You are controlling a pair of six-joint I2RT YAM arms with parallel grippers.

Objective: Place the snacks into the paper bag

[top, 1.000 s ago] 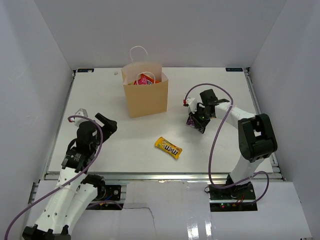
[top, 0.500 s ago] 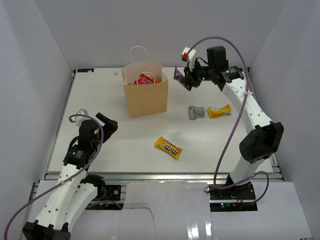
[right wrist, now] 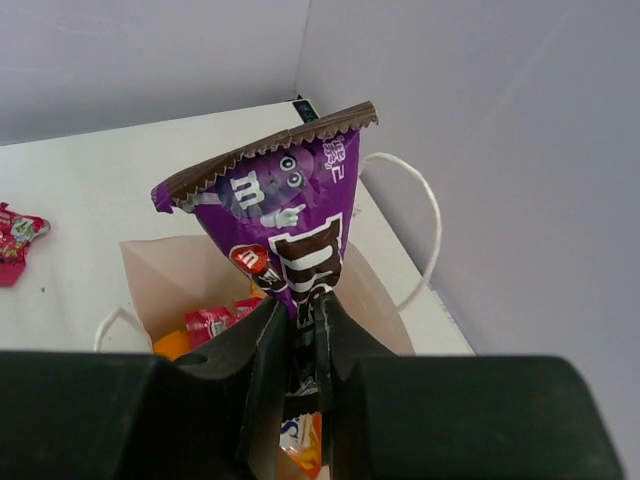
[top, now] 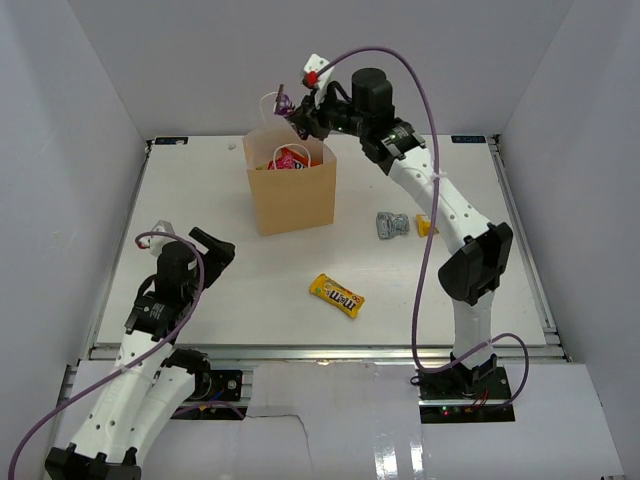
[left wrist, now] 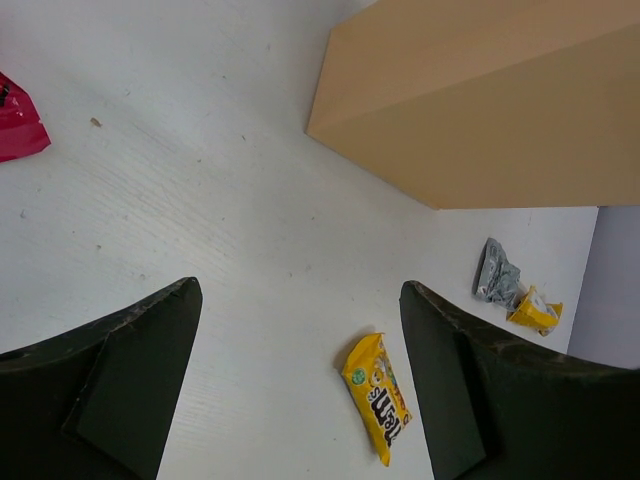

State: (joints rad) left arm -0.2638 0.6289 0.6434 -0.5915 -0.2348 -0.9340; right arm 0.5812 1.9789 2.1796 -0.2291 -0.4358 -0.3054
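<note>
Our right gripper (right wrist: 305, 322) is clamped on the purple packet (right wrist: 290, 215), holding it over the open bag (top: 292, 196). Our left gripper (left wrist: 300, 292) hangs spread wide and empty over the table (top: 235, 290). A yellow packet (top: 337, 295) and a silver packet (top: 391, 225) lie near the bag.

Overhead, the right arm (top: 450, 205) hides most of a small yellow packet (top: 424, 226) beside it. Left wrist view: the bag (left wrist: 470, 100) runs off the top and right edges, and a red packet (left wrist: 18, 122) is clipped at the left. The purple packet's (right wrist: 290, 225) lower end is buried between the right tool's (right wrist: 305, 318) fingers.
</note>
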